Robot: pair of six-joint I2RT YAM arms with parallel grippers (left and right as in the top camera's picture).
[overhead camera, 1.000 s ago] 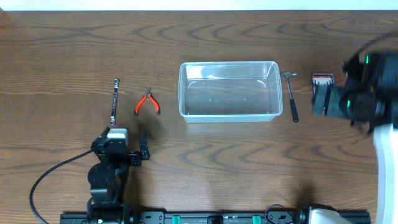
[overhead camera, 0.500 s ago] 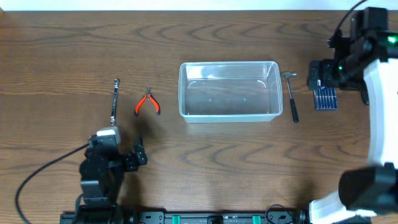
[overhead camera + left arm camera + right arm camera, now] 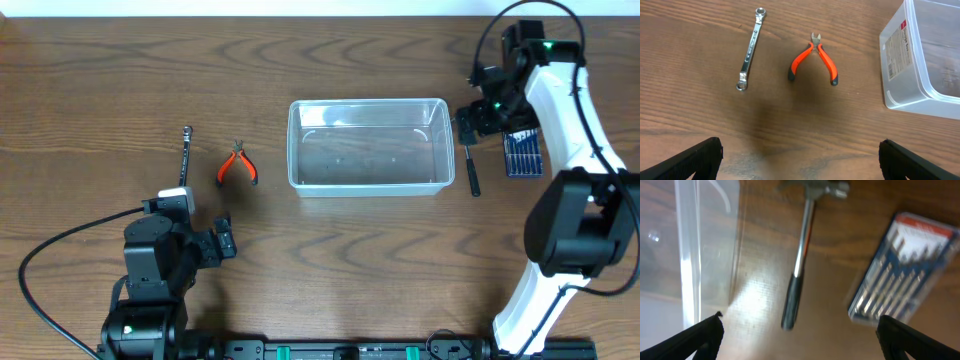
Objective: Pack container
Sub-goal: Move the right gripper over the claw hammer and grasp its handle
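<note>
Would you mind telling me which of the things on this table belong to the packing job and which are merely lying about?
Belong to the job: container, empty; probably to be packed: hammer, pliers, wrench, drill-bit set.
Lying about: nothing loose that I see; only the rig's black cable.

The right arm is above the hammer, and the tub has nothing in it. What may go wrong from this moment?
1. The hammer lies between the tub and the case of bits, with little room on either side. If the open right pincer comes down, a finger may strike the tub's wall or push the case.
2. The hammer's shaft is thin and its head looks heavy, so it may tilt or slip when lifted.
</note>
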